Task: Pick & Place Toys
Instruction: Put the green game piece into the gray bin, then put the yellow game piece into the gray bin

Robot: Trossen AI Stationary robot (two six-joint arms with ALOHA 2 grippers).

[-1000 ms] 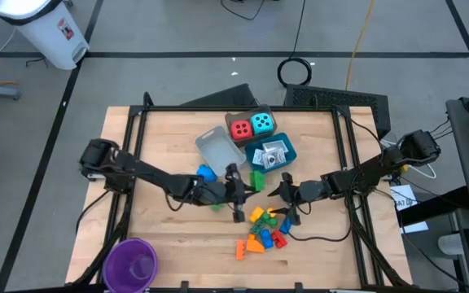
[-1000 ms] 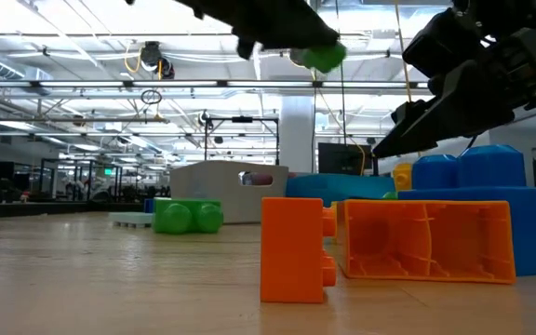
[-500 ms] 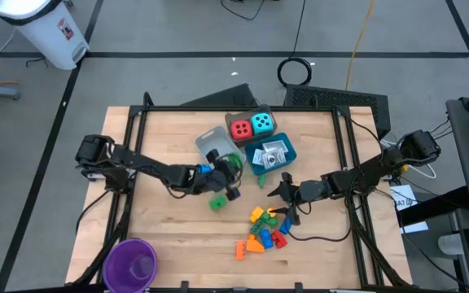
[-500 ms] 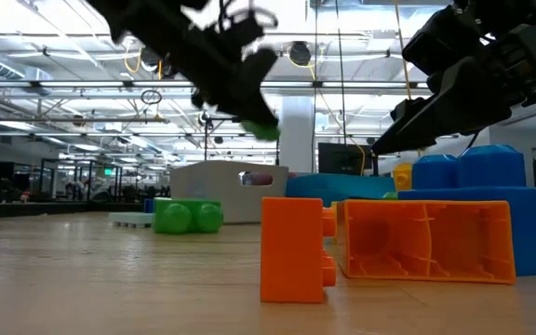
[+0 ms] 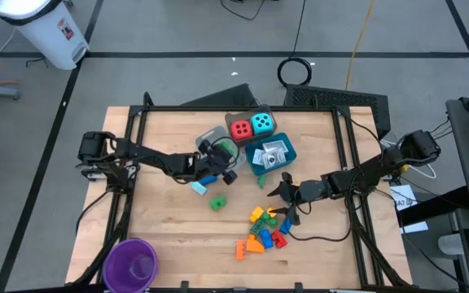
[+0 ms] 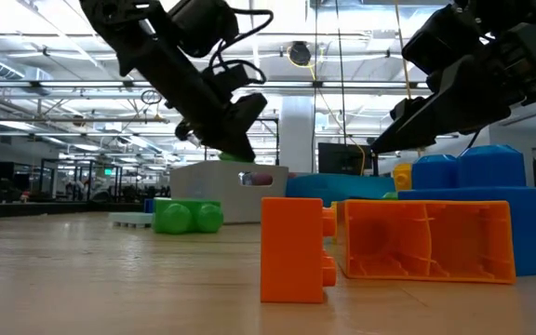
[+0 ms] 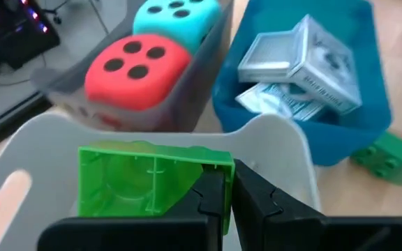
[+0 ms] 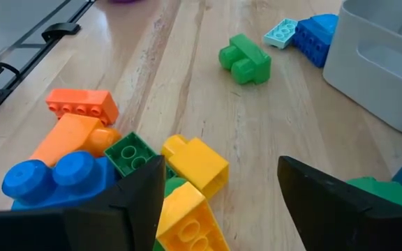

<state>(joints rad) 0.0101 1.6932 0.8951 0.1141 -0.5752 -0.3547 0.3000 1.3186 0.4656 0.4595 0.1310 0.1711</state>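
A: What is closest to us?

B: In the low view, an orange brick (image 6: 296, 249) stands on the desk (image 5: 169, 236), touching a bigger hollow orange brick (image 6: 426, 240). Both look hard, light and a bit slippery.

A: Where should a pincer take hold of them?

B: I think on two flat sides, not on the bumps, or they may pop out.

A: What is the right pincer (image 5: 281, 190) doing?

B: It hangs low just beside the pile of bricks (image 5: 265, 229), with its jaws apart and nothing in them.

A: And the loose green brick (image 5: 217, 202)?

B: It lies alone on the desk, near a small blue brick (image 5: 208, 178).

A: And the left pincer (image 7: 230, 192)?

B: It is squeezed shut on another green brick (image 7: 151, 183), gripping one thin wall. It holds the brick over the grey tray (image 5: 209, 143).

A: What is farthest back?

B: A red dice (image 5: 240, 129) and a cyan dice (image 5: 261, 123) sit in a clear tray. They look soft. White packets (image 5: 272, 155) lie in the blue tray (image 5: 290, 153).
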